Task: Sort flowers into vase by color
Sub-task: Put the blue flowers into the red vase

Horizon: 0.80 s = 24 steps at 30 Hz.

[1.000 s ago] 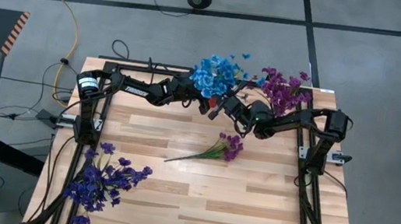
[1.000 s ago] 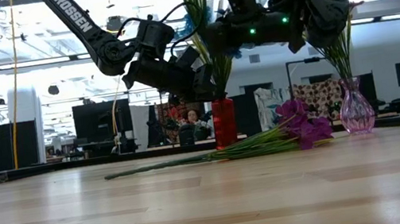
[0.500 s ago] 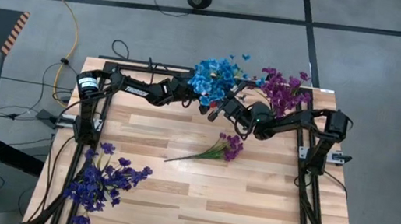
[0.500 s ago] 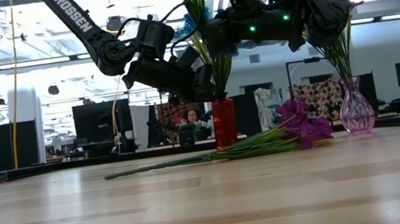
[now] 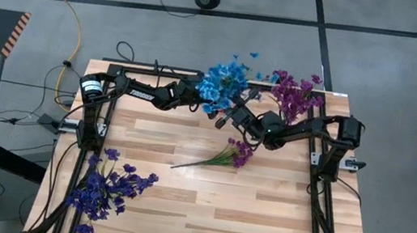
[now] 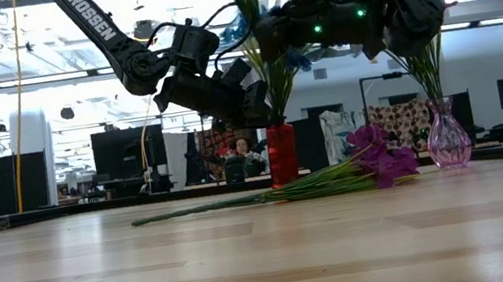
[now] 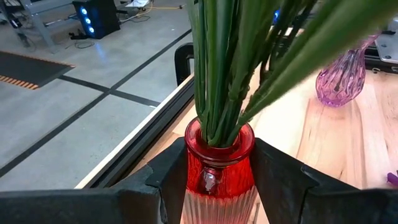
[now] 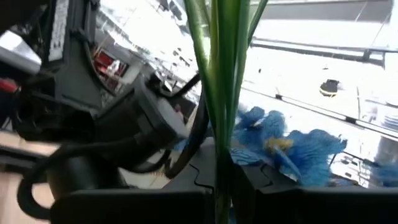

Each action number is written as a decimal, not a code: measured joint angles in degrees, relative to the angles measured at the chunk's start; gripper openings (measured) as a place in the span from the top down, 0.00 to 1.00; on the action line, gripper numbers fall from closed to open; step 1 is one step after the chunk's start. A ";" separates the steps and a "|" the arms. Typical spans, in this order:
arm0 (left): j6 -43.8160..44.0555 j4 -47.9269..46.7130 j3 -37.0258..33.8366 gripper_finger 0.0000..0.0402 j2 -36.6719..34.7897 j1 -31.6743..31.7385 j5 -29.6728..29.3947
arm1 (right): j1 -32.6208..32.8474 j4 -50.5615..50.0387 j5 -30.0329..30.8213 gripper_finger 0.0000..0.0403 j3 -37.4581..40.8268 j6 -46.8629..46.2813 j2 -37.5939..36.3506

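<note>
Tools first: we see the left tool (image 7: pixel 217 186) clamped around the red vase (image 7: pixel 219 163) of blue flowers (image 5: pixel 223 82), the right tool (image 8: pixel 222 186) pinching their green stems, magenta blossoms (image 5: pixel 293 94) already vased, one magenta bunch (image 5: pixel 229 154) mid-worktop (image 5: pixel 260 214), and indigo stems (image 5: pixel 107 188) unsorted near its corner.

Flowers (image 5: pixel 224 83) in vase (image 7: pixel 219 168), gripper-flanked

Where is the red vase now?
The red vase stands at the table's far edge, between the left gripper's jaws, left of the pink vase.
</note>
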<state>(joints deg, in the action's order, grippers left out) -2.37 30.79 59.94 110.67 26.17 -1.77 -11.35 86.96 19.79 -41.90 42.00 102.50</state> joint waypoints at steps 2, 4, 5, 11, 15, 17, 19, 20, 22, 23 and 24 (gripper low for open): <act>0.00 0.00 0.00 0.61 0.00 0.00 0.33 | 0.05 2.09 0.24 0.88 1.13 0.08 0.00; -0.02 0.00 0.00 0.61 0.00 0.02 0.41 | -0.39 2.84 0.56 0.88 2.42 -0.56 0.00; -0.02 0.00 0.00 0.61 0.00 0.01 0.41 | -0.78 2.81 0.52 0.88 2.61 -2.05 0.00; -0.02 0.26 -0.04 0.61 0.02 0.02 0.45 | -2.89 2.83 -3.93 0.88 2.80 -6.69 -0.04; -0.02 0.31 -0.04 0.61 0.04 0.02 0.48 | -4.05 2.86 -6.24 0.88 2.78 -9.67 -0.04; -0.01 0.33 -0.04 0.61 0.04 0.02 0.62 | -4.62 2.86 -7.41 0.88 2.78 -10.90 -0.04; -0.02 0.37 -0.04 0.61 0.04 0.04 1.31 | -5.02 2.86 -7.82 0.88 2.73 -10.89 -0.04; -0.02 0.37 -0.04 0.61 0.04 0.04 1.49 | -5.13 2.87 -7.90 0.88 2.57 -10.72 -0.04; -0.01 0.37 -0.04 0.61 0.04 0.02 1.58 | -5.27 2.86 -8.00 0.88 2.15 -10.74 -0.04; 0.00 0.37 -0.04 0.61 0.04 0.02 1.59 | -5.31 2.89 -8.00 0.88 2.00 -10.72 -0.04; 0.00 0.38 -0.04 0.61 0.04 0.02 1.61 | -5.31 2.90 -8.00 0.88 1.89 -10.73 -0.04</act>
<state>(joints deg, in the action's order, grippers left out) -2.37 31.16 59.90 110.72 26.20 -0.16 -16.67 89.86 11.79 -40.00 31.27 102.45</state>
